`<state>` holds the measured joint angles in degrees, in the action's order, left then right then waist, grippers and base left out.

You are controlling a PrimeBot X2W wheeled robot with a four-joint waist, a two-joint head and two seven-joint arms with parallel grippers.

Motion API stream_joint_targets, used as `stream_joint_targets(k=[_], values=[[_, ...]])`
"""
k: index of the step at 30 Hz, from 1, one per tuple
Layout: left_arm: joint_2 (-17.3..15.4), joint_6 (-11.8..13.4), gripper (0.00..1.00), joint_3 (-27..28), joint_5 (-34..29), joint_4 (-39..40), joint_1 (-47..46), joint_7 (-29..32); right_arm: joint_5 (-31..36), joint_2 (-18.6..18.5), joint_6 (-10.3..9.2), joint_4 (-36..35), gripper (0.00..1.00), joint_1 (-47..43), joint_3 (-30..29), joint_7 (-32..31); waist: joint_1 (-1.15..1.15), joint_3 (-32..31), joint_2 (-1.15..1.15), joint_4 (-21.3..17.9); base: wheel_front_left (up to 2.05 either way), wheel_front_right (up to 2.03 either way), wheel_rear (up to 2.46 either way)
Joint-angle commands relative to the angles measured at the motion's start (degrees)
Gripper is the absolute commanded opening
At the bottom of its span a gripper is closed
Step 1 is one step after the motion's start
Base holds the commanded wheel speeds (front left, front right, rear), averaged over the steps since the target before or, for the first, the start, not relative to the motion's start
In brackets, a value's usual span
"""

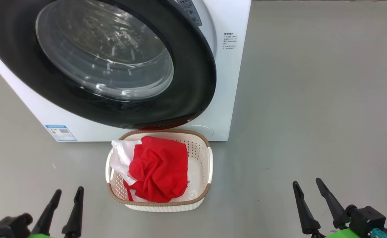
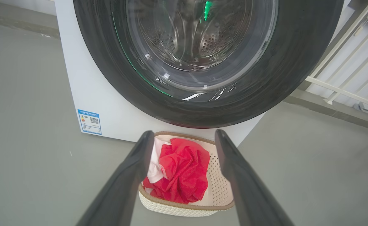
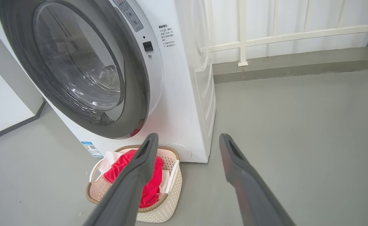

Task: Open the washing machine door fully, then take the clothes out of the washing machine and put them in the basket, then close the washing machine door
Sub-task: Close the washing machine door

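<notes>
Both sets of jaws stand apart with nothing between them: the left gripper (image 1: 69,191) and the right gripper (image 1: 306,182) are held out well above the floor, one on either side of the basket (image 1: 208,165) and clear of it.

The floor (image 1: 312,115) is smooth, plain grey. A white railing (image 3: 281,33) runs along the back, past the machine's right side, with a pale wall on its other side.

I count one washing machine (image 1: 233,82), one washing machine door (image 1: 193,82) and one basket with two side handles. The basket sits on the floor right at the foot of the machine, below the door. The clothes (image 1: 160,168) lie in it as one crumpled red heap with a white part at its left; how many garments there are I cannot tell. The door covers the drum, though from the right its free edge seems to stand a little off the front.

A blue label (image 1: 61,133) with a square code sits at the machine's lower left corner. A block of small print (image 1: 229,41) and a grey sticker (image 3: 130,14) are beside the door, all too small to read.
</notes>
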<state>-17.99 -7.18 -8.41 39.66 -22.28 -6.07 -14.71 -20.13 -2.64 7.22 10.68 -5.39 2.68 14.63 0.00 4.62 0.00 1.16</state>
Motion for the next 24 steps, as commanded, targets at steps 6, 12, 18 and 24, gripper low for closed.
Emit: stream_joint_targets(k=[6,12,18,24], values=[[0.52,-0.31,1.0,6.79,-6.99,4.36,2.72,-0.29,0.47,-0.62,0.26,-2.05,1.0,-0.62,0.39,0.37,0.0,-0.52,0.0,0.07,0.0,0.0,0.0],[3.26,-0.31,1.0,10.76,-14.16,8.45,6.05,-0.29,0.3,-0.77,0.26,-2.53,1.0,-1.88,-0.49,0.37,0.0,-1.31,0.0,0.35,0.0,0.0,0.0],[5.57,-0.31,1.0,12.05,-20.63,9.88,8.53,-0.29,0.13,-0.77,0.26,-2.31,1.0,-3.58,-1.44,0.37,0.0,-2.35,0.0,0.91,0.0,0.0,0.0],[6.99,-0.31,1.0,12.5,-22.83,10.13,9.32,-0.29,0.14,-0.69,0.26,-2.42,1.0,-4.13,-1.72,0.37,0.0,-2.55,0.0,1.1,0.0,0.0,0.0]])
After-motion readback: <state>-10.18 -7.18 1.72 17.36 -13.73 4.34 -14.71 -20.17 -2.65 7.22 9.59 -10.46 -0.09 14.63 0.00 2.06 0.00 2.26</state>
